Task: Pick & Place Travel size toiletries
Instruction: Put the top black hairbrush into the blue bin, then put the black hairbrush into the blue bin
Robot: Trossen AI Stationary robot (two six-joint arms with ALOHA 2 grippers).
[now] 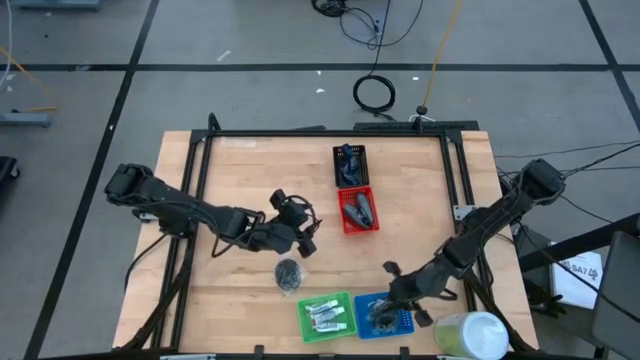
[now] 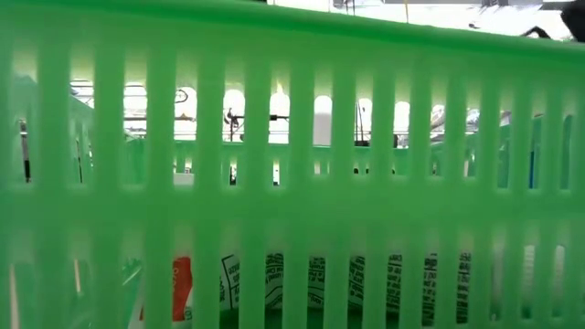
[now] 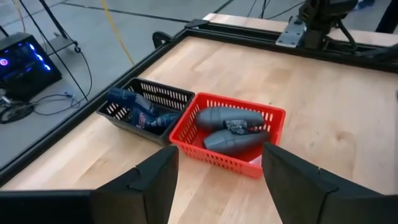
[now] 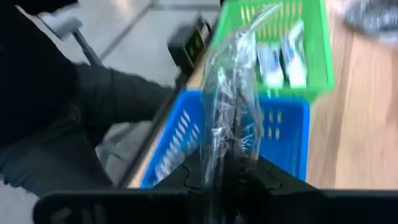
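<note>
My right gripper (image 4: 233,171) is shut on a dark pad in clear wrap (image 4: 233,93) over the blue basket (image 1: 385,318) at the table's near edge. A second wrapped round dark pad (image 1: 288,275) lies flat on the table. My left gripper (image 1: 300,238) is open and empty just beyond that pad, facing the red basket (image 3: 233,134). That basket holds two dark blue-grey mini bottles (image 3: 227,118). Thin white tubes (image 1: 325,315) lie in the green basket (image 1: 325,300). My right gripper pinches the clear wrap (image 4: 231,146) between its two fingers at one end of the packet. The fingers come slanting down from the table's right side. The rest of the wrap reaches out past the fingertips over the blue basket (image 4: 280,134). I cannot tell whether it touches the basket.
A black basket (image 1: 350,163) with blue items stands beyond the red one. A large white-and-green cylinder (image 1: 470,335) lies at the near right corner, close to my right arm. The green basket's wall (image 2: 292,183) fills the low view. Bare wood lies at the left and far right.
</note>
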